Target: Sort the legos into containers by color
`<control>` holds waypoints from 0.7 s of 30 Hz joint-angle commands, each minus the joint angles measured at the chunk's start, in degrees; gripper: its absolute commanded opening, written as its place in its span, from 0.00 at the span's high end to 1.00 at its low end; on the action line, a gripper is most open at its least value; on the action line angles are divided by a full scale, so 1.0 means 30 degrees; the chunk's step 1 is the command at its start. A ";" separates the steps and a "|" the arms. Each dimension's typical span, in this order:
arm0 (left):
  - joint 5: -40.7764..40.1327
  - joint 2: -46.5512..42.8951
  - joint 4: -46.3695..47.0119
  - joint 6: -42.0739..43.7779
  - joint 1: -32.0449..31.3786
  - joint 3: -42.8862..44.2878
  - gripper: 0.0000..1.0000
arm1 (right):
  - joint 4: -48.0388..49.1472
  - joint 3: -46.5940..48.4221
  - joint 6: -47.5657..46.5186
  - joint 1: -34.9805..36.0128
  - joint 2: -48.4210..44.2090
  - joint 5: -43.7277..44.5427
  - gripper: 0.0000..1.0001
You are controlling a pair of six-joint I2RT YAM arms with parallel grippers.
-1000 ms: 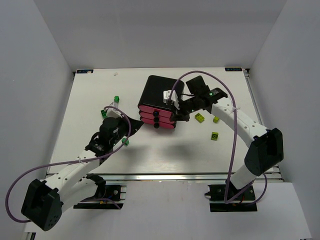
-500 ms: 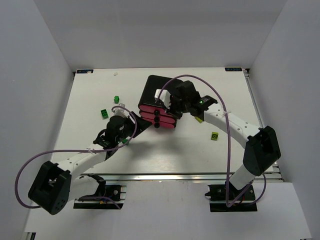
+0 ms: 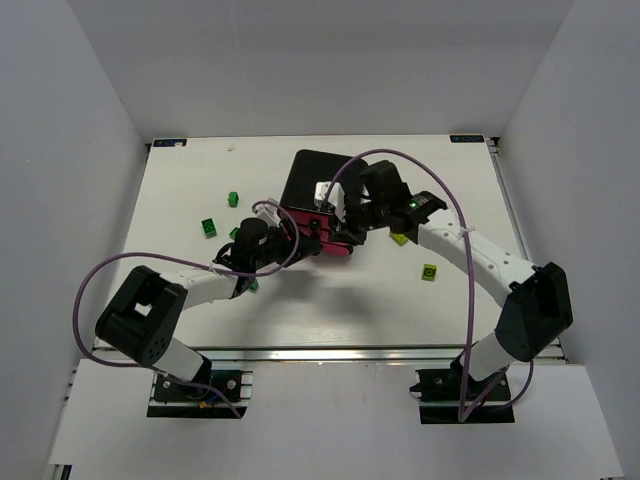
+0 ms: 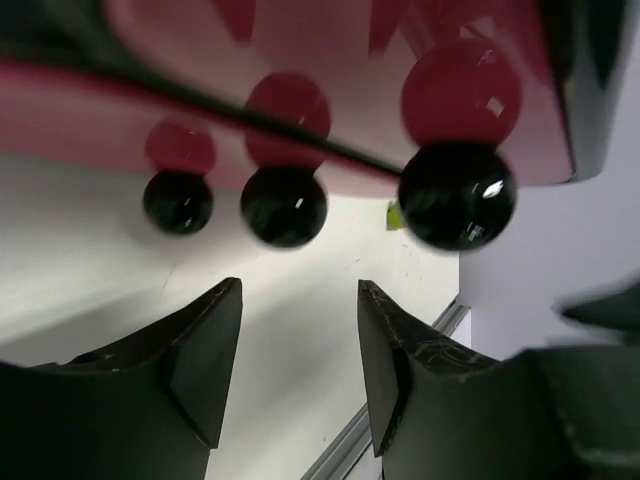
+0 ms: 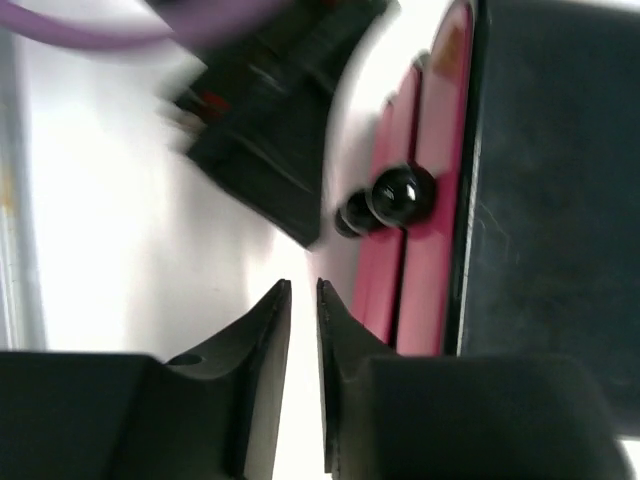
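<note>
Since half a second ago the left arm has swung in across the table (image 3: 380,310), bringing the left gripper (image 3: 305,238) right up to the drawer fronts. The right arm has barely shifted.

Far left on the table lies a dark green lego (image 3: 208,227), with a second dark green lego (image 3: 233,198) a little farther back. A third green lego (image 3: 250,286) sits just beside the left arm's forearm. All three are loose on the table, well apart from the box.

The left gripper (image 4: 300,340) is about half open with nothing between its fingers (image 4: 195,350). From its wrist camera the three black knobs (image 4: 284,205) hang in a row just beyond the fingertips, apart from them. The pink drawers (image 4: 330,60) fill the view behind the knobs.

In the middle stands the black casing (image 3: 312,175), its stacked drawers (image 3: 338,250) facing the arms. I cannot tell whether any drawer is pulled out.

The right gripper (image 3: 340,228) hovers at the front edge of the casing. From its own camera, the right gripper (image 5: 303,300) has its fingers (image 5: 265,340) pressed almost together, a thin slit between them with nothing in it. The drawers (image 5: 440,200) and casing (image 5: 550,150) are close on one side.

To the right, a yellow-green lego (image 3: 400,238) lies just beside the right arm. Another yellow-green lego (image 3: 430,272) lies nearer the front, on open table.
</note>
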 commanded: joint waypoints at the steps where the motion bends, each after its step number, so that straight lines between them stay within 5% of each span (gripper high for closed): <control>1: 0.0627 0.0865 0.1609 0.0631 0.0039 0.1100 0.41 | -0.0198 -0.0060 0.0334 -0.0046 -0.1567 -0.1925 0.76; 9: -0.0719 0.2276 0.1697 0.0632 0.0039 0.2127 0.46 | 0.0007 -0.0383 0.0804 -0.0572 -0.2300 -0.1660 0.73; 16: -0.0984 0.2541 0.1902 0.0660 0.0039 0.2362 0.74 | 0.0008 -0.0442 0.0892 -0.0808 -0.2213 -0.1689 0.73; 21: -0.0751 0.1957 0.1756 0.0865 0.0039 0.1953 0.81 | -0.0080 -0.0530 0.0892 -0.0925 -0.2300 -0.1660 0.73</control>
